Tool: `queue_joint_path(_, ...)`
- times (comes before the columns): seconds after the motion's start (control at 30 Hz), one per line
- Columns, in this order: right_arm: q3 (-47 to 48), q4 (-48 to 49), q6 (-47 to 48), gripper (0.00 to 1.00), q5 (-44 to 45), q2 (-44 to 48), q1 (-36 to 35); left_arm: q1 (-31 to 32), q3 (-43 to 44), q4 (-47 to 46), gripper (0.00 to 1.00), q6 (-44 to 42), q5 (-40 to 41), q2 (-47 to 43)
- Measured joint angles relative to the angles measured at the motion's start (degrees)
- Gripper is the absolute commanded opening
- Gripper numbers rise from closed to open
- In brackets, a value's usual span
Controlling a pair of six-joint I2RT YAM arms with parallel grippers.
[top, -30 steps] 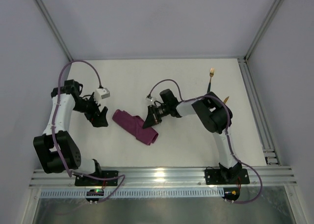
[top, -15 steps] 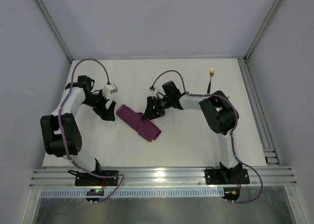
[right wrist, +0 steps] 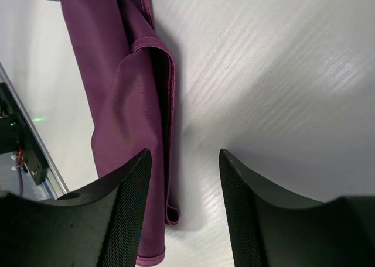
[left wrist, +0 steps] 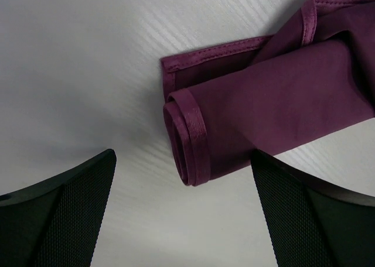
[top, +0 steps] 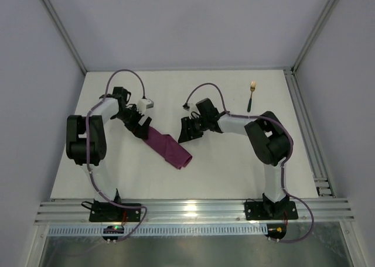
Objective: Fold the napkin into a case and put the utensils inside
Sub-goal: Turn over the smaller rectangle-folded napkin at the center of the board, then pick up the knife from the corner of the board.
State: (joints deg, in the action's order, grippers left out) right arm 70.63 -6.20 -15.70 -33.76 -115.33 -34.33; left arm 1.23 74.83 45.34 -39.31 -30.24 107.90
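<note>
The napkin (top: 169, 149) lies mid-table, folded into a narrow magenta-purple case that runs diagonally. My left gripper (top: 141, 129) is at its upper-left end and is open. In the left wrist view the rolled end of the napkin (left wrist: 246, 115) sits just ahead of the empty gap of the left gripper (left wrist: 181, 220). My right gripper (top: 183, 134) hovers open just right of the cloth. In the right wrist view the napkin (right wrist: 114, 103) runs beside the left finger (right wrist: 117, 220) of the right gripper (right wrist: 184, 211), which holds nothing. Of the utensils, a gold fork (top: 252, 94) with a dark handle lies at the back right.
The white table (top: 234, 173) is walled by grey panels, with aluminium rails along the right side (top: 306, 132) and the front edge (top: 193, 208). Purple cables loop above both arms.
My right gripper has opened and let go of the napkin, drawing slightly back. The left arm has swung right and lowered until its open fingers reach the napkin's upper-left end.
</note>
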Motion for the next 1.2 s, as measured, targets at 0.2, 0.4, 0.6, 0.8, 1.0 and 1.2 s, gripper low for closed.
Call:
queue_joint_path(0.2,-3.10,8.00,-5.03,0.37,-2.05,-0.79,-1.22,1.01,1.07,-1.27,0.99,1.62,-0.83,2.38)
queue_joint_path(0.4,0.63,12.11,-9.62,0.20,-4.66,-6.25,-2.05,2.69,2.84,-3.39,0.99,5.35,1.90,3.89)
queue_joint_path(0.6,1.55,12.26,-11.50,0.39,-4.81,-6.86,-2.23,7.37,3.17,-7.54,0.99,8.44,6.91,4.46)
queue_joint_path(0.8,1.97,6.95,-8.35,0.52,3.32,-2.84,-2.73,7.74,3.15,-10.08,0.99,10.93,8.85,4.59)
queue_joint_path(1.0,-6.99,1.75,-5.75,0.34,15.91,10.88,-3.93,7.74,3.15,-10.99,0.99,12.11,9.64,4.74)
queue_joint_path(1.2,-16.24,7.61,-7.06,0.12,17.70,18.34,-9.64,7.74,3.15,-11.32,0.99,12.22,9.75,4.76)
